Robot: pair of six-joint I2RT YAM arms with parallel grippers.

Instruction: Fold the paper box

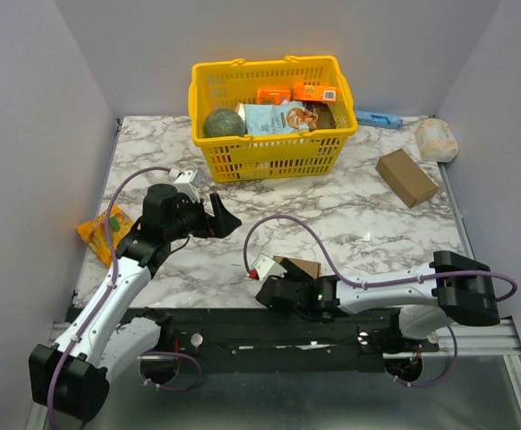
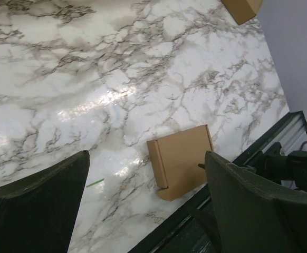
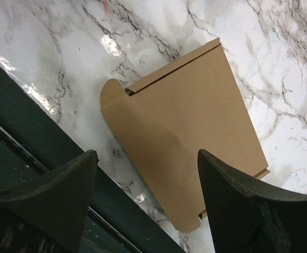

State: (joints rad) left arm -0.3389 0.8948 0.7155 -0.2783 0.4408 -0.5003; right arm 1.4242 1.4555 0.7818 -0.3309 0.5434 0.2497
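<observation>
The paper box (image 1: 299, 267) is a thin brown cardboard piece lying flat near the table's front edge. It shows in the left wrist view (image 2: 182, 159) with one side flap folded over, and in the right wrist view (image 3: 185, 137) with rounded tabs at its corners. My right gripper (image 1: 274, 292) is open and empty, low over the box's near edge, its fingers (image 3: 238, 205) apart on either side. My left gripper (image 1: 225, 218) is open and empty, above the table to the left of the box.
A yellow basket (image 1: 209, 158) with groceries stands at the back. A thicker brown carton (image 1: 406, 176) lies at the right, also in the left wrist view (image 2: 242, 8). An orange snack packet (image 1: 99, 231) lies at the left edge. A white roll (image 1: 436, 139) and blue item (image 1: 379, 118) lie far right.
</observation>
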